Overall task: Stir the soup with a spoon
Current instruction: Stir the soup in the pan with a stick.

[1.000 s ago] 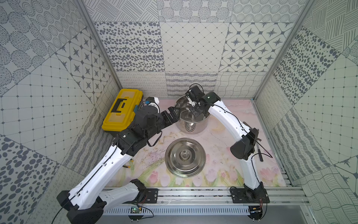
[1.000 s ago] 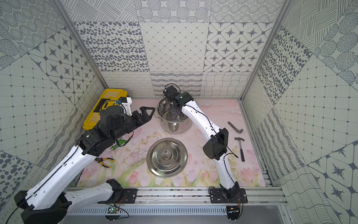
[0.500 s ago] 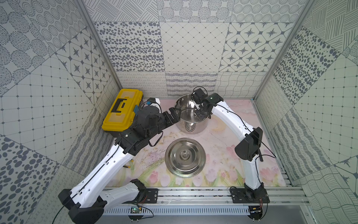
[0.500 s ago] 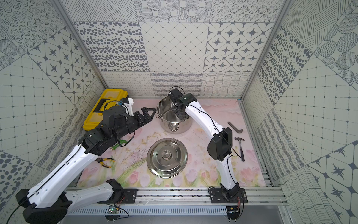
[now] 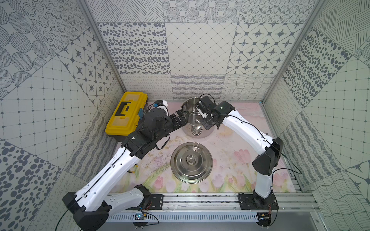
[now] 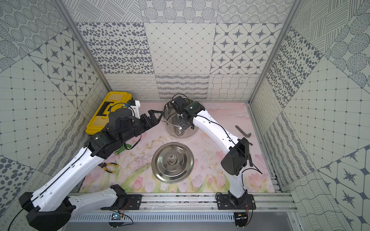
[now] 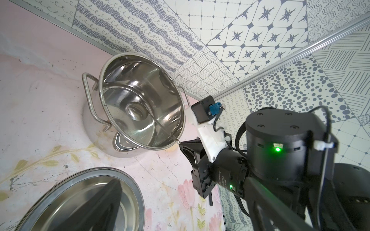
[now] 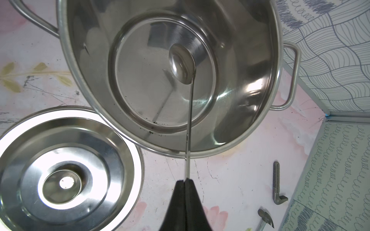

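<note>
A: Status on stirring?
B: Lid [image 8: 66, 160] off. Right gripper [image 8: 185, 181] clamped on spoon [image 8: 181, 64] handle, bowl ahead of it, down in pot [image 8: 240, 90]. Left gripper [image 5: 184, 118] spread, empty, pot just ahead. Stirring likely underway.

Three walls [image 5: 198, 54] close in the space, papered in a patchwork of grey-on-white patterns: dots, stars, diamond grids, waves and hatching. Bare aluminium posts [image 5: 104, 52] run up the two back corners. The floor is a scuffed pink mat [image 5: 230, 152] printed with tulips, edged at the front by an aluminium rail [image 5: 200, 204], all under bright, even light with soft shadows.
</note>
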Robot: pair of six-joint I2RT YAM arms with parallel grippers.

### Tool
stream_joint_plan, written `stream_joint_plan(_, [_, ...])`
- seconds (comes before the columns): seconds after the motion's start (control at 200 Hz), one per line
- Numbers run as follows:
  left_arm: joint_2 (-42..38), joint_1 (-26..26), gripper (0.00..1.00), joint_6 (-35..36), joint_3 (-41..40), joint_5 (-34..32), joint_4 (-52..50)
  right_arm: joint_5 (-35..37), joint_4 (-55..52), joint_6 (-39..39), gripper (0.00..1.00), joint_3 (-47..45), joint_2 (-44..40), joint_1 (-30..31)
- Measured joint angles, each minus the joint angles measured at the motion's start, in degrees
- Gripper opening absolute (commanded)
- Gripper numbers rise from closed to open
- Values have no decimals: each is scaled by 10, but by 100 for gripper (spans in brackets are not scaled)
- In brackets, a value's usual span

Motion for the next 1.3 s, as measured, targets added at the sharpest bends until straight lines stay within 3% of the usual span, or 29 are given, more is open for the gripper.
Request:
stream_joint_plan(0.3, [-13, 0, 99, 0, 0, 0, 0, -13, -2, 7, 0, 90, 35, 16])
stream_joint_plan(0.715, [-24, 0, 100, -2, -1, -2, 0, 12, -45, -17, 0, 275, 174, 10])
stream_joint_plan(1.301, [-17, 0, 99, -2, -1, -2, 0, 39, -54, -30, 0, 267, 182, -61])
